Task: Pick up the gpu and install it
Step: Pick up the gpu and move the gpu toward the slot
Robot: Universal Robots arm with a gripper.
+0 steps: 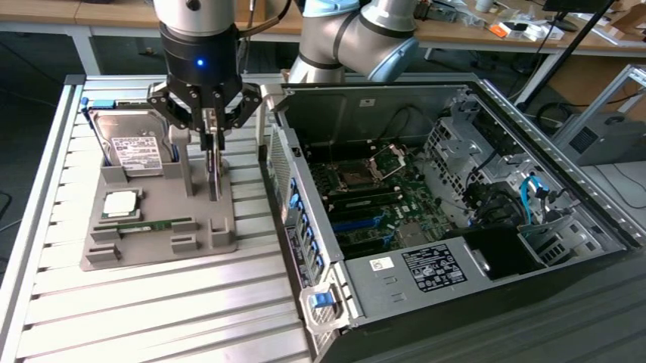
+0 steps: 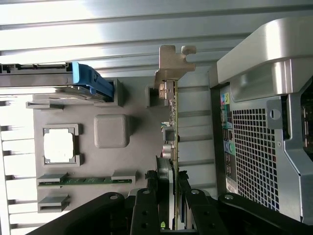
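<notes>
The end effector (image 1: 210, 142) is clamping the gpu (image 1: 212, 175) between its fingers. The card is standing edge-on in the grey holder tray (image 1: 151, 253) on the surface (image 1: 151, 321), just beside the open computer case (image 1: 302, 197). Its lower edge seems to be sitting in the tray's slot, though that's hard to call from here. This lift is calling for a straight vertical pull, with the card upright and the metal bracket (image 2: 174, 61) clearing the slot walls. The hard drive (image 1: 136, 151) is showing a white label and the power supply a sticker (image 1: 432, 266), but neither is coming through legibly.
</notes>
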